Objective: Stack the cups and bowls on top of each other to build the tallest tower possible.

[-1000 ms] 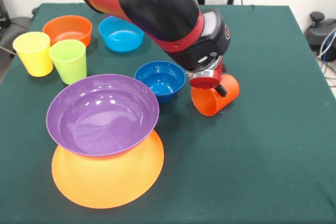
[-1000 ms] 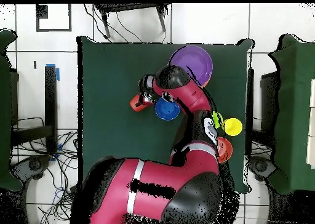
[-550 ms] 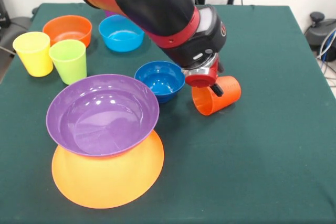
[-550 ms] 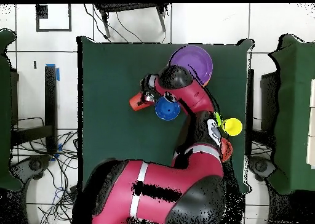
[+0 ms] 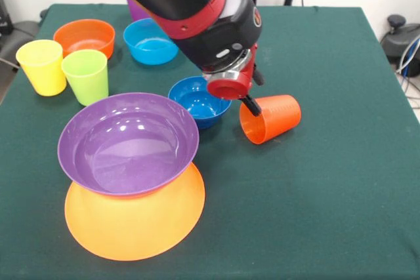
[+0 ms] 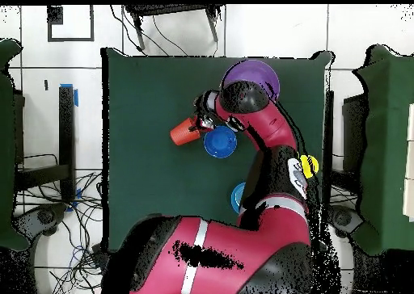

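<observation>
In the front view, at the upper left of the frame, a small yellow plastic cup [image 5: 42, 66] stands upright on the dark green desk [image 5: 328, 181], and a lime green plastic cup [image 5: 86, 76] stands just beside it on its right. Behind them is a small orange plastic bowl [image 5: 84, 37]. In the lower left, a wide shallow purple plastic bowl [image 5: 128, 143] sits open side up on top of a very large yellow-orange plastic bowl [image 5: 134, 218]; this pair is the low tower. In the upper middle there is a light blue plastic bowl [image 5: 151, 41], and a bit of a purple thing [image 5: 136, 10] shows behind it, mostly hidden by the arm. At the centre stands a dark blue plastic bowl [image 5: 199, 101].

Just right of it, an orange-red plastic cup [image 5: 270, 119] lies on its side on the desk, with its mouth toward the lower left. The claw [image 5: 251, 104] of the red and black arm is at the rim of this cup; one thin dark finger touches the rim. The claw is released, not clenched. No writing or label can be read on any thing.
</observation>
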Motion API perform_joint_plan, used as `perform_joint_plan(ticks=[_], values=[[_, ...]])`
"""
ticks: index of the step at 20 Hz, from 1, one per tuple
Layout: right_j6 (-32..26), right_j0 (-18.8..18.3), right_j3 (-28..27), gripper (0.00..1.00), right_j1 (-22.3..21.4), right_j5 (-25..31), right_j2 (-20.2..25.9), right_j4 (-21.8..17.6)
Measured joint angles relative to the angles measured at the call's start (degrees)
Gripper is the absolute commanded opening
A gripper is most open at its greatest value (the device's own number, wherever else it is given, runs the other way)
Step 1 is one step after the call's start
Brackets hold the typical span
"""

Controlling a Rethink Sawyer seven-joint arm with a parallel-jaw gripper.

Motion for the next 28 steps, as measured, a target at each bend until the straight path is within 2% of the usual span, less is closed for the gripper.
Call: perform_joint_plan(ticks=[8, 17, 28], values=[[0.0, -0.29, 0.01, 1.0, -0.36, 0.01, 0.18, -1.63], [0.0, -1.2, 0.76, 1.0, -0.2, -0.3, 1.34, -1.64], [0.0, -4.56, 2.0, 1.0, 1.61, -4.92, 3.19, -3.47]])
